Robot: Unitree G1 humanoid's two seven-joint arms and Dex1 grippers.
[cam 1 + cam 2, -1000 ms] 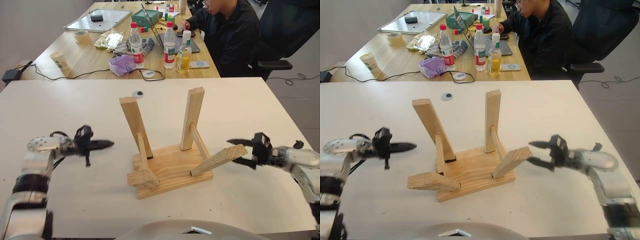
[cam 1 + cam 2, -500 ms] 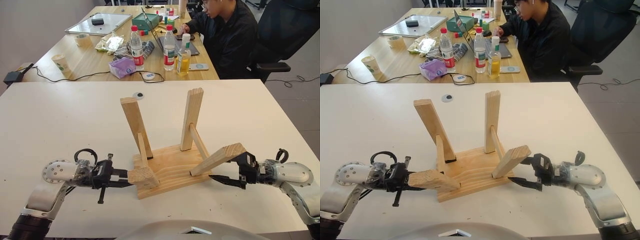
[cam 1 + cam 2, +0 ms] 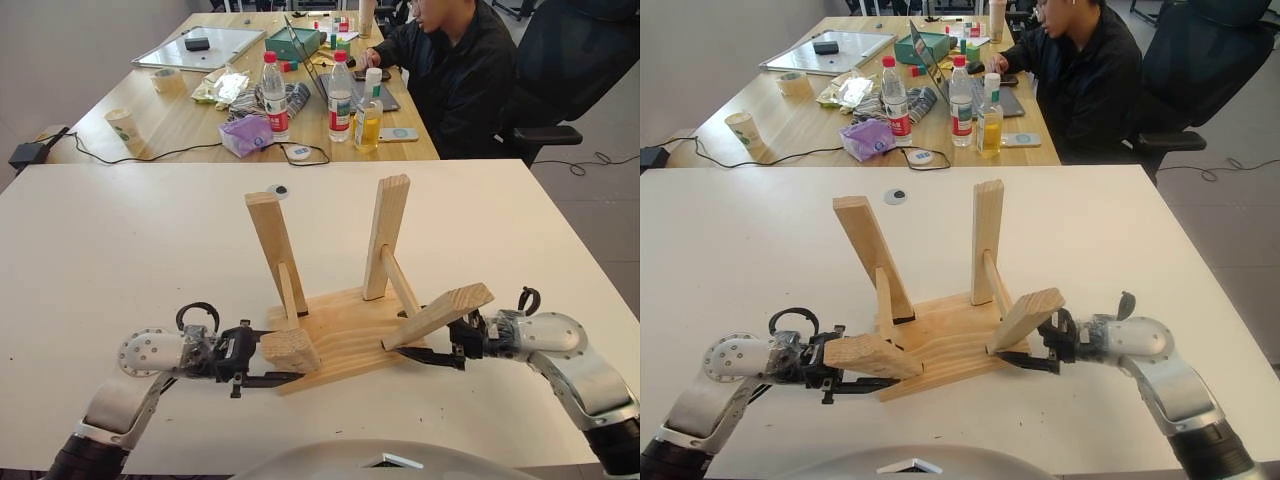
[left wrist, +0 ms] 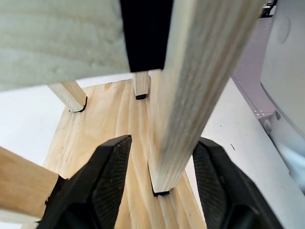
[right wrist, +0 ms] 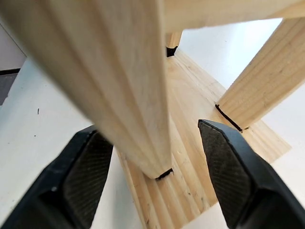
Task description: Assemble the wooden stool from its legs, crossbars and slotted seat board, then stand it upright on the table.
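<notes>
Two legs (image 3: 438,316) straddled, left claw (image 4: 163,143), right claw (image 5: 150,133) advanced

Pale wood stool (image 3: 345,300) upside-down, 4 legs up, mid-table.

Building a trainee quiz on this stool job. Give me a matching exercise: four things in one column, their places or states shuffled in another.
1 left gripper
2 right gripper
3 seat board
4 far right leg

a flat on table
b open astride near right leg
c nearly upright in the board
d open astride near left leg

Pairs: 1-d, 2-b, 3-a, 4-c
</notes>
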